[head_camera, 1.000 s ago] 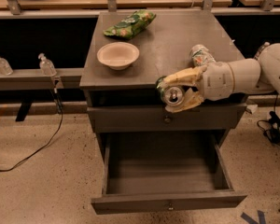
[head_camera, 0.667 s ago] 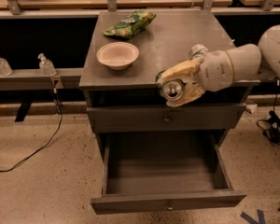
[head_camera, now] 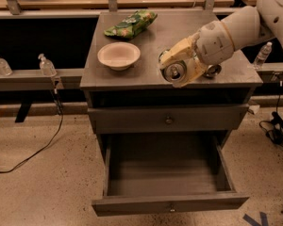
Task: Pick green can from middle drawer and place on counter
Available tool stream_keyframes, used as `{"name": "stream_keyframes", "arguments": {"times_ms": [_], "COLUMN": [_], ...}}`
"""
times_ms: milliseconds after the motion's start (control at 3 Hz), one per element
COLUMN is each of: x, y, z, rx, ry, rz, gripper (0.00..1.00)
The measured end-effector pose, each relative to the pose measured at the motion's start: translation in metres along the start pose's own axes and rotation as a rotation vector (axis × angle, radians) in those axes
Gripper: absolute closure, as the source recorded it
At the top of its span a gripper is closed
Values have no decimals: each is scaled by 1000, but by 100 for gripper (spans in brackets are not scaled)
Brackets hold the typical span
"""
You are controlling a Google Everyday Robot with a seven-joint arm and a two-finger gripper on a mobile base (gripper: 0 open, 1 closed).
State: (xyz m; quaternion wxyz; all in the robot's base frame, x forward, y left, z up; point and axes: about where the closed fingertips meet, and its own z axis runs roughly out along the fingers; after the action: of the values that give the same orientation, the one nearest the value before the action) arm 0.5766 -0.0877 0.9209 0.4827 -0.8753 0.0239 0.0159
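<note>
The gripper hung over the front right part of the counter, with the green can gripped between its fingers. To its left sat a bowl — a bag lay behind that. Below, the middle drawer stood out in front.

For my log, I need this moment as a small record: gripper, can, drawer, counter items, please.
gripper: shut on green can, above counter's front right part
green can: held tilted, silver end facing camera
middle drawer: pulled open, floor bare
counter: carries pale bowl and green snack bag
</note>
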Motion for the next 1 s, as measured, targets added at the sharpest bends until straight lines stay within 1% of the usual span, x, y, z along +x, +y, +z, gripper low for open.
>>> {"name": "stream_keyframes", "arguments": {"times_ms": [333,667,1000], "x": [58,88,103], "y": [20,36,39], "z": [-5,-23,-13], "rx": [-127,-247,-261], "ry": [103,261,303], "rz": [-108,-216,-232], "gripper": [100,100,100]}}
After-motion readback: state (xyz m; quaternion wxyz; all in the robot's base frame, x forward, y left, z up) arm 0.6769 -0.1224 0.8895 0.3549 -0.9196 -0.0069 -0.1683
